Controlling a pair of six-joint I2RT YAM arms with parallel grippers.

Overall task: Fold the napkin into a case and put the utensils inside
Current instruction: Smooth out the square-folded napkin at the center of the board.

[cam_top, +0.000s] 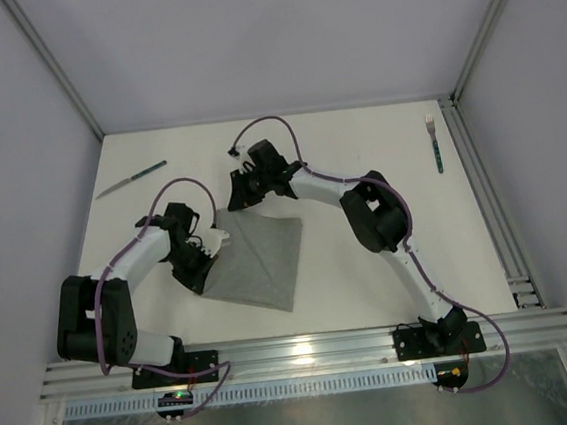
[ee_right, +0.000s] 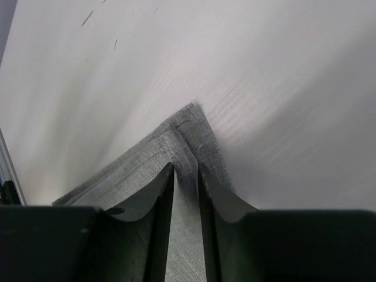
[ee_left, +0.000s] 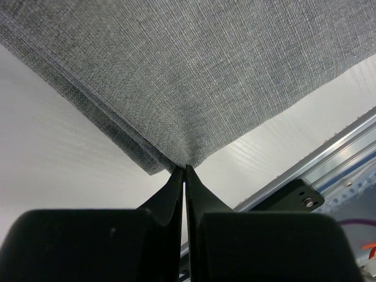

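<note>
Plain grey soft fabric napkin is lying folded left of the table centre. Left gripper is pinching a left-side corner. Right gripper, jaws narrowly parted, is straddling the far corner.

left gripper fingers pinched tight on napkin corner, white worktop beneath, rail lower right.

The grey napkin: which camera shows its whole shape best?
The top external view: nearly the whole folded napkin is in sight, lying flat. The left wrist view shows just one corner pinched in the shut left hand; the right wrist view shows only a layered corner at the slightly open right hand.
</note>
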